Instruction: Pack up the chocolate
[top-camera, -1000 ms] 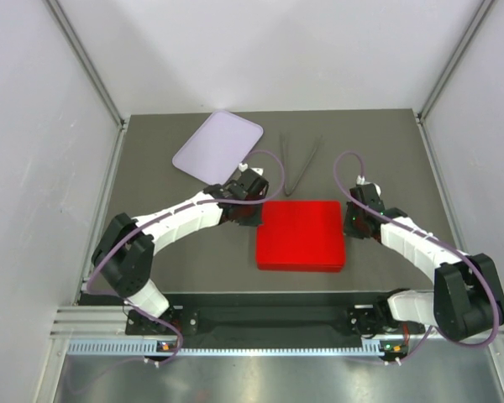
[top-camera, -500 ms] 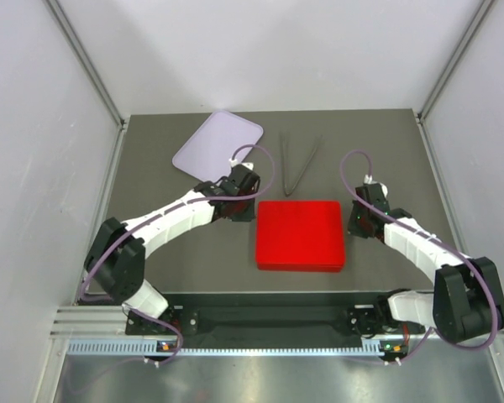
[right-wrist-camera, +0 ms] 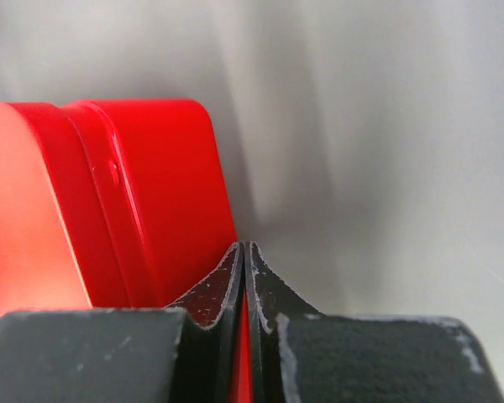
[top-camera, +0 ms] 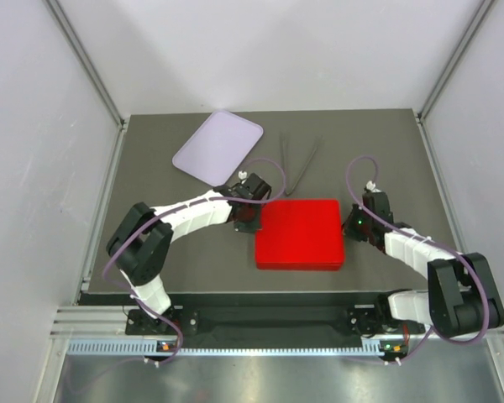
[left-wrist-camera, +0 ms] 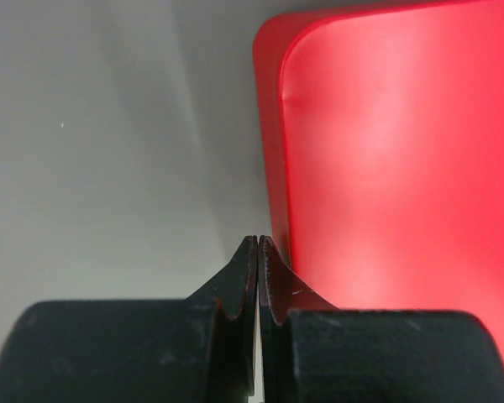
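A closed red box (top-camera: 301,234) lies flat in the middle of the table. No chocolate shows in any view. My left gripper (top-camera: 247,220) is shut and empty, low at the box's left edge near its far corner. In the left wrist view its tips (left-wrist-camera: 258,239) touch or nearly touch the red side wall (left-wrist-camera: 273,151). My right gripper (top-camera: 350,227) is shut and empty against the box's right side. In the right wrist view its tips (right-wrist-camera: 244,245) sit right at the red wall (right-wrist-camera: 151,193).
A lavender tray (top-camera: 217,146) lies at the back left. Thin metal tongs (top-camera: 296,164) lie behind the box. Grey walls close in the table on both sides and at the back.
My left gripper drew away from the box's far-left corner, then came back lower against its left edge. My right gripper slid a little nearer along the box's right side.
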